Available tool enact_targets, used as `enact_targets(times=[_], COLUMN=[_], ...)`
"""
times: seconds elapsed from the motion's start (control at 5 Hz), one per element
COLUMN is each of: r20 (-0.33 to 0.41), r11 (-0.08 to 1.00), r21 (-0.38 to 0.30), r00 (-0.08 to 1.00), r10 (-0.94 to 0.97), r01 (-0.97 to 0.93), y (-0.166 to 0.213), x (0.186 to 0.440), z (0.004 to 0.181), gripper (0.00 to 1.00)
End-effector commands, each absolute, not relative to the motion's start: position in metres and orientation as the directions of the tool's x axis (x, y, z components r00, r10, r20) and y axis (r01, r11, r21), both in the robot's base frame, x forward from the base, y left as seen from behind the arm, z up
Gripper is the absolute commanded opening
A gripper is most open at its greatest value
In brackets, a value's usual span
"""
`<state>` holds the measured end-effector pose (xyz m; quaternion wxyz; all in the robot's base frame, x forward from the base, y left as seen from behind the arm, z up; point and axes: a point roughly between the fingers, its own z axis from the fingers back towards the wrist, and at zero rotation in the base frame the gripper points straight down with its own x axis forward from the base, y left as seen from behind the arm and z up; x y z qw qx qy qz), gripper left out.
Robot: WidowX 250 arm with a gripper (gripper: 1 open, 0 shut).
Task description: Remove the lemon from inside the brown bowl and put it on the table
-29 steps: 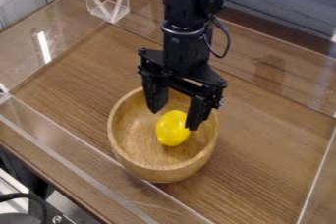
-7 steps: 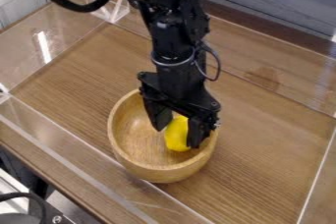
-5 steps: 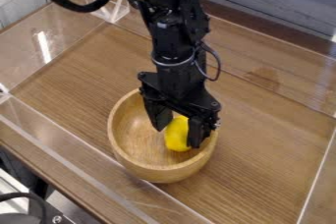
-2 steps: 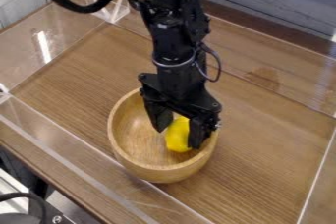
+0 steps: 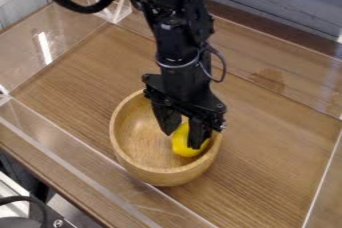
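Observation:
The light-brown wooden bowl [image 5: 128, 148] sits on the wood-grain table [image 5: 80, 82], near its front. Inside it, right of centre, lies the yellow lemon [image 5: 183, 145]. My gripper [image 5: 185, 136] points straight down into the bowl, and its black fingers have nearly closed above the lemon. The lemon shows below them and on both sides of the right one. The lemon still rests low in the bowl.
Clear acrylic walls [image 5: 54, 137] run along the table's edges. A small clear folded stand [image 5: 110, 2] is at the back left. Bare wood lies left, behind and right of the bowl. Black gear [image 5: 20, 212] shows at the bottom left corner.
The fingers, spread wide around the lemon before, have drawn together above it. The arm and the bowl have stayed where they were.

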<state>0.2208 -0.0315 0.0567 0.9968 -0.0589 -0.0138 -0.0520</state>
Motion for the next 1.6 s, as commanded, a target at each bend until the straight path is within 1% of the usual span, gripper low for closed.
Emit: enact_targets(times=[0.0,0.2,0.4,0.6,1.4], r20=[0.054,0.053,0.051,0.052,0.047], r11=[0.987,0.986,0.985,0.985,0.984], r21=[-0.114,-0.114,-0.115,-0.115,-0.119], r00=[0.993,0.992,0.991,0.991,0.991], r10=[-0.108,-0.115,-0.122,-0.122,-0.125], r01=[0.114,0.121,0.127,0.127,0.130], y=[-0.032,-0.032,-0.033,-0.032,-0.032], x=[0.225,0.224,0.223,0.223,0.222], z=[0.060,0.055,0.050,0.047,0.044], gripper=[0.00,1.00,1.00,0.00,0.00])
